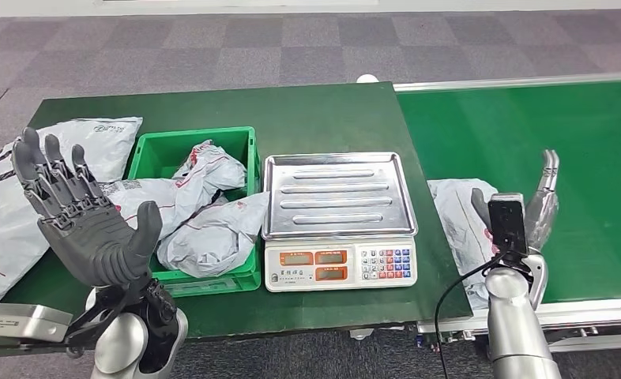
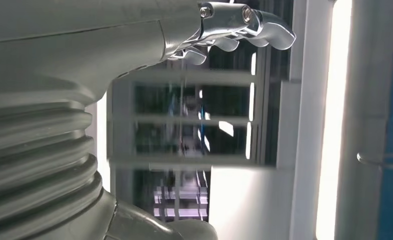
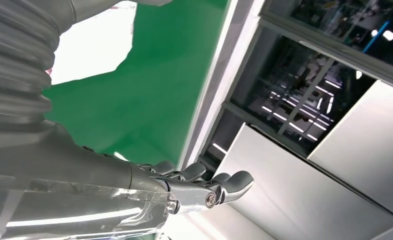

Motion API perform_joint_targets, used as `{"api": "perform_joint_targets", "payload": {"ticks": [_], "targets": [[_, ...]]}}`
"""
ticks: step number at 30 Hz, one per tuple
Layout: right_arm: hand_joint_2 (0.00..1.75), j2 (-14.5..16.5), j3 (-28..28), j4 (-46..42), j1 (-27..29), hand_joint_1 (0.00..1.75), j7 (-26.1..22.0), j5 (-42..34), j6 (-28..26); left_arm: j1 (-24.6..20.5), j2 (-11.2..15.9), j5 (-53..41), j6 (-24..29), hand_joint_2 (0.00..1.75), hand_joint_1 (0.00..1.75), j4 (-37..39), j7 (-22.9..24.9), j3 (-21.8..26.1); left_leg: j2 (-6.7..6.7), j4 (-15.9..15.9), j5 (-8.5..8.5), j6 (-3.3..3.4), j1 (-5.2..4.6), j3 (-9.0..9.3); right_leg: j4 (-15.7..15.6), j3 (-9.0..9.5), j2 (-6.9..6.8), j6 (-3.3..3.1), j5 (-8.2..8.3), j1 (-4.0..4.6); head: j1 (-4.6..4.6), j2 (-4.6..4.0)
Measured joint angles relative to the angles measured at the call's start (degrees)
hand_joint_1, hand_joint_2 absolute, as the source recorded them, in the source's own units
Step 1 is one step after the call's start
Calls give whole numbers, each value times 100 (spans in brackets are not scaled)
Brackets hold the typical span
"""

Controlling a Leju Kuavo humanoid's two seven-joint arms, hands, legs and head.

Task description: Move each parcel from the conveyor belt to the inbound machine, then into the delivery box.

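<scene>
Right now our task's grey plastic parcel (image 1: 459, 213) lies at the near left end of the green conveyor belt (image 1: 576, 158), its left edge just beside the dark green table (image 1: 307, 110). Our right hand (image 1: 541, 201) stands just beside the parcel's right side, over the belt, fingers stretched out straight and apart, palm turned toward the parcel, grasping nothing; whether it touches the bag we cannot tell. A small black camera block (image 1: 507, 225) at the wrist covers part of it. In the right wrist view the same hand (image 3: 194, 187) shows extended fingers above the green belt.

Left of the belt, on the table, sits the white electronic scale with a ribbed steel tray (image 1: 337, 193), its tray bare. Touching the scale's left side is the green plastic crate (image 1: 145, 154), stuffed with several crumpled grey mailer bags (image 1: 208, 229) that spill over its rim. More grey-white mailer bags (image 1: 94, 142) lie on the table left of the crate.

Our left hand (image 1: 78, 213) is raised in front of the crate, palm facing forward, fingers spread wide and upright, released and holding nothing. A small silver box (image 1: 23, 322) is mounted at its wrist.
</scene>
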Motion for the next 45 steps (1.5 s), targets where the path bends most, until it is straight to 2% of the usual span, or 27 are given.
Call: {"api": "perform_joint_targets", "payload": {"ticks": [4, 8, 10, 14, 17, 21, 32, 37, 38, 42, 45], "targets": [[175, -2, -60, 102, -34, 0, 366, 474, -45, 28, -35, 492, -927, 175, 0, 356, 15, -7, 0, 1, -1, 1, -2, -1, 0, 0, 0, 1, 0, -2, 1, 1], [175, -74, -185, 716, -316, 0, 1536, 1401, 156, -72, -48, 622, -1632, 175, 0, 955, 186, -100, 5, 2, 1, 4, -4, 0, -1, -1, 6, 4, 4, -4, 0, 0], [175, -157, -287, 1254, -522, 0, 2150, 1792, 434, -136, -63, 476, -1761, 175, 0, 1253, 304, -137, 5, 3, 3, 7, -5, 0, -1, 0, 5, 7, 6, -5, 0, 0], [175, -382, -485, 2603, -857, 0, 3322, 2412, 1498, -185, -108, 91, -2063, 175, 0, 1788, 429, -158, 0, 6, 4, 7, -5, -1, -1, 2, 1, 8, 8, -4, 1, 0], [175, -479, -587, 3404, -1004, 0, 3405, 2608, 1848, -263, -128, -14, -2177, 175, 0, 2124, 427, -158, -1, 5, 4, 7, -5, -3, -1, 0, 1, 8, 8, -4, 1, 0], [175, -503, -602, 3923, -1226, 0, 3434, 2798, 2176, -351, -164, -64, -2250, 175, 0, 2319, 438, -158, 6, 5, 3, 6, -2, 1, 0, 0, 13, 7, 6, -1, 0, -1], [175, -505, -602, 4370, -1471, 0, 3463, 2858, 2292, -444, -195, -64, -2271, 175, 0, 2508, 454, -157, 7, 12, 5, 9, -2, 3, -1, 9, 11, 13, 10, -2, 0, 0], [175, -506, -602, 4440, -1544, 0, 3398, 2892, 2579, -443, -201, 37, -2324, 175, 0, 2510, 417, -156, 8, 14, 5, 10, -2, 8, -1, 14, 13, 13, 11, -2, 0, 1], [175, -507, -602, 4457, -1559, 4, 3395, 2905, 2628, -441, -201, 42, -2326, 175, 0, 2510, 419, -156, 8, 14, 4, 11, -2, 10, -1, 16, 14, 14, 11, -2, 0, 1], [175, -507, -602, 4490, -1585, 175, 3337, 2934, 2589, -405, -203, 28, -2325, 175, 0, 2511, 425, -156, 9, 15, 2, 15, -2, 16, -1, 23, 14, 14, 12, -2, 0, 1], [175, -505, -602, 4473, -1567, 175, 3096, 2857, 2160, -328, -201, 14, -2313, 175, 0, 2497, 420, -156, 7, 15, 2, 16, -4, 15, -1, 23, 13, 17, 14, -4, 0, 1]]}}
